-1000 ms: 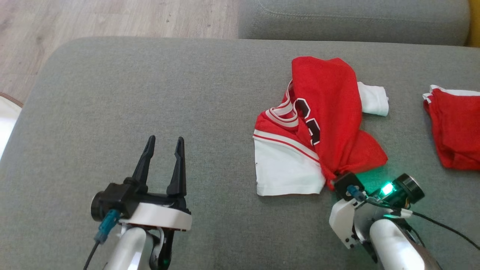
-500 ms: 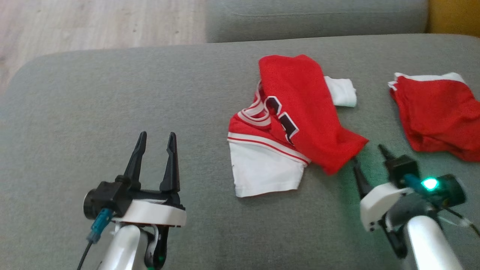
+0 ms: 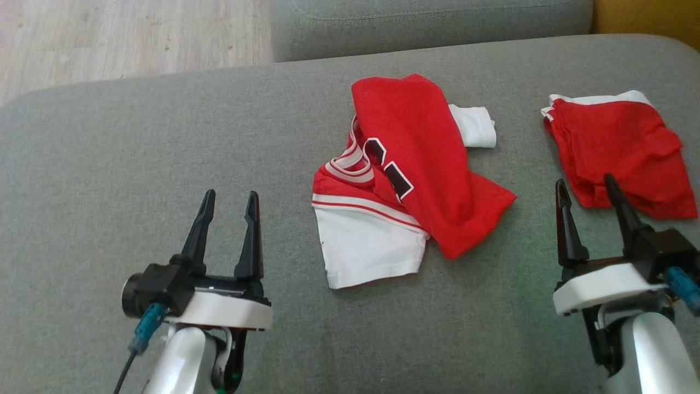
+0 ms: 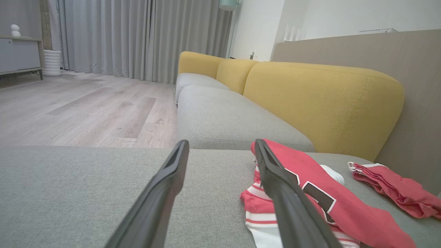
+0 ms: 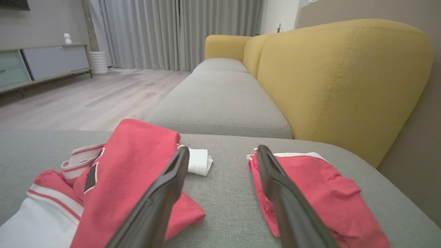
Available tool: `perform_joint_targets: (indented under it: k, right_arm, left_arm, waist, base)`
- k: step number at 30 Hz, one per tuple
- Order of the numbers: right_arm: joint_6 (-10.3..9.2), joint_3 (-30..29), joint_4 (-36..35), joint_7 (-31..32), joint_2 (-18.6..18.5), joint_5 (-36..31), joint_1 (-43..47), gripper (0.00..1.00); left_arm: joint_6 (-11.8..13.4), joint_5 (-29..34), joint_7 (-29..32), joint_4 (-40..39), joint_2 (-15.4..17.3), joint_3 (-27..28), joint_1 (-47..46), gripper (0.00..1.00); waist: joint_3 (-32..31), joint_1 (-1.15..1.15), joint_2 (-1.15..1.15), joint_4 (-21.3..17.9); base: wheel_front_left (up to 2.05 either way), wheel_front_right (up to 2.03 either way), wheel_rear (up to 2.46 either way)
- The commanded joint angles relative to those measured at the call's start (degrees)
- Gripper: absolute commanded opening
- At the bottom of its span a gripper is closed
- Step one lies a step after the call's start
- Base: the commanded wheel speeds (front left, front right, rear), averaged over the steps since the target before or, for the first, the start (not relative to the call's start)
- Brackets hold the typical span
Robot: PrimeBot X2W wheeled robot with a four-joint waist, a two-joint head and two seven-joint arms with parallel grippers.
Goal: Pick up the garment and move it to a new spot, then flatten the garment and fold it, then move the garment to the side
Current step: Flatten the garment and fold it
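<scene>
A red and white garment (image 3: 407, 175) with black lettering lies crumpled in the middle of the grey couch seat (image 3: 136, 142); it also lies low right in the left wrist view (image 4: 330, 203) and low left in the right wrist view (image 5: 134, 175). My right gripper (image 3: 586, 186) stands open to the garment's right, apart from it, nothing between its fingers. My left gripper (image 3: 229, 198) is open and empty over bare cushion to the garment's left.
A second red garment (image 3: 620, 150) with a white edge lies at the right, just beyond my right fingertips (image 5: 310, 193). Yellow backrest cushions (image 5: 341, 79) rise on the right. Another grey seat cushion (image 3: 426, 22) adjoins ahead, with wooden floor (image 3: 126, 38) at the far left.
My right gripper has let go of the garment's red corner, opened, and drawn back to the right. The head camera has shifted, so the scene sits further left. The left arm has stayed put.
</scene>
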Motion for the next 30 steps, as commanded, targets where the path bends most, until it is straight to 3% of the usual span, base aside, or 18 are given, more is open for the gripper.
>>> perform_joint_targets:
  k: [1,15,23,30]
  right_arm:
    - [-0.04,1.70,-1.12,-1.41,-0.04,1.03,-1.15,1.00]
    - [-0.04,2.59,5.18,-5.28,-0.02,3.23,-2.47,1.00]
    - [-0.04,2.80,5.65,-5.53,-0.02,2.94,-3.85,1.00]
    - [-0.04,2.47,5.87,-5.87,-0.02,3.04,-4.90,1.00]
  left_arm:
    - [-0.41,0.57,-0.46,-1.99,0.46,1.66,-2.60,1.00]
    - [-0.81,1.11,-0.46,-1.53,0.46,1.02,-2.26,1.00]
    - [-1.16,1.11,-0.27,2.27,0.45,-4.22,-3.33,1.00]
    - [-0.55,0.74,7.90,10.08,0.45,-10.09,-6.03,1.00]
  waist:
    - [0.07,0.00,0.00,0.01]
    - [0.19,0.00,0.00,0.58]
    - [2.16,0.00,0.00,0.16]
    - [4.22,0.00,0.00,-1.63]
  base:
    - [0.00,0.00,0.00]
    - [0.00,0.00,0.00]
    - [0.00,0.00,0.00]
    - [0.00,0.00,0.00]
